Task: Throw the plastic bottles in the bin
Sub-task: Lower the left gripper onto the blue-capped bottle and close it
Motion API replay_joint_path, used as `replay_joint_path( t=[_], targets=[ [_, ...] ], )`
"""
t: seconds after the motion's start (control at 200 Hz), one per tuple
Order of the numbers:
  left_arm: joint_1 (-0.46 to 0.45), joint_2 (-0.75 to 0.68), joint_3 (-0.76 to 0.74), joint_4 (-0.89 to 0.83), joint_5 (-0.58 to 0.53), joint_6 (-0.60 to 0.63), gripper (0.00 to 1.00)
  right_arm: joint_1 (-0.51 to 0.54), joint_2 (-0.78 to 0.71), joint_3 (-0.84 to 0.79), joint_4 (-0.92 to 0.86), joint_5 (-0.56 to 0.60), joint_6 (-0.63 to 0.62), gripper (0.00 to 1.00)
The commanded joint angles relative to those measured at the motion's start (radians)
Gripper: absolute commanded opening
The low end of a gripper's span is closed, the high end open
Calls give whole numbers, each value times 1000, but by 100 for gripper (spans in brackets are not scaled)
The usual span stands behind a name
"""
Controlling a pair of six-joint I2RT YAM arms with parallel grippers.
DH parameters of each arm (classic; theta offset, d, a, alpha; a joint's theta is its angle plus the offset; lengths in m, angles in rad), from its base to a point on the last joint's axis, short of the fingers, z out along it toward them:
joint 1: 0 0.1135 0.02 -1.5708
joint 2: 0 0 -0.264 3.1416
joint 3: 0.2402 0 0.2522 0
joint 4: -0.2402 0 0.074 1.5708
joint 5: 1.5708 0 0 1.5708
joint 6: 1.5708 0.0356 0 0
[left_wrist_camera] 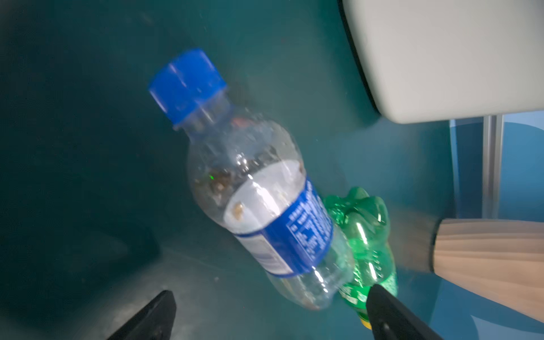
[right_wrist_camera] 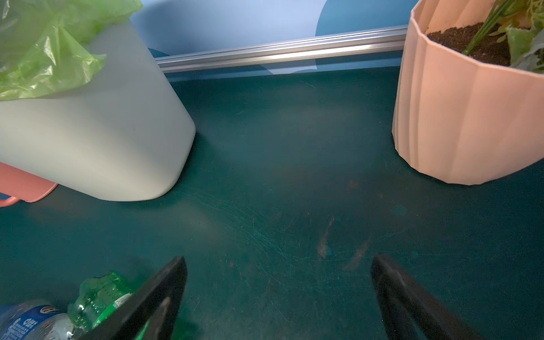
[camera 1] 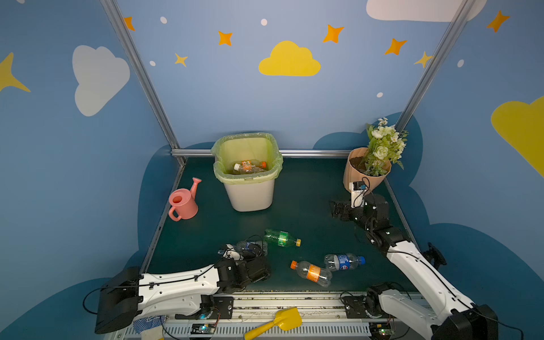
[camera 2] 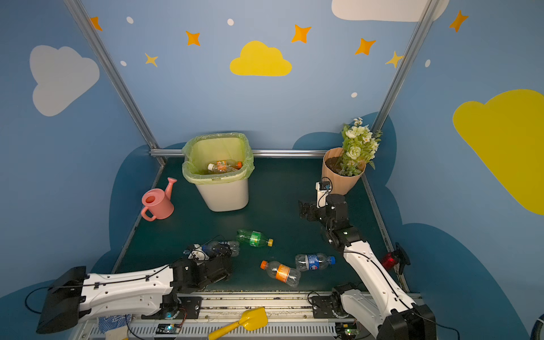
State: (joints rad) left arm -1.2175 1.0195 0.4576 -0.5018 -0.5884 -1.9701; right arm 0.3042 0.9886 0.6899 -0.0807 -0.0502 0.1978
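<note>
Nearest the front edge of the table [camera 1: 309,191], an orange-labelled bottle [camera 1: 312,273] and a blue-labelled bottle [camera 1: 343,262] are seen lying on their sides, just beside each other and untouched.

A little further in, the left tool [left_wrist_camera: 270,306] is held low over a blue-capped bottle [left_wrist_camera: 250,188]. Its fingers are spread wide, and the base of that bottle is framed between them in the left wrist view. Nothing is clamped, and contact cannot be made out through the blur. A green bottle [camera 1: 281,238] lies just beside it, base towards it.

Beyond these, the right tool [right_wrist_camera: 278,265] is held over bare table with its fingers wide apart and nothing between them.

At the back stands the bin [camera 1: 250,194], in which discarded bottles [camera 1: 248,167] are already seen. It is flanked by a pink watering can [camera 1: 182,203] and a peach flowerpot [camera 1: 353,173].

The step in hand is judged to be the pickup of the blue-capped bottle, with four bottles left on the table. Next, the fingers should be lowered around the bottle's body and closed without the green bottle being caught. A lift clear of the liner rim and a release over the bin's opening are then called for.
</note>
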Motion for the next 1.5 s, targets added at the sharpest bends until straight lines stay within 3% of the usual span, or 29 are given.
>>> replay_joint_path(
  t=[0.0,0.435,0.851,1.497],
  targets=[
    [8,3,-7,-21,-85,-498,100,-7,-7,-4,-16,-10,1,97],
    [136,57,-63,201,-19,-376,98,-10,-9,-1,-44,-4,11,97],
    [170,177,-85,313,59,-368,91,-17,-22,-11,-64,19,17,97],
    [209,273,-153,447,102,-368,61,-34,-39,-13,-81,26,20,97]
  ],
)
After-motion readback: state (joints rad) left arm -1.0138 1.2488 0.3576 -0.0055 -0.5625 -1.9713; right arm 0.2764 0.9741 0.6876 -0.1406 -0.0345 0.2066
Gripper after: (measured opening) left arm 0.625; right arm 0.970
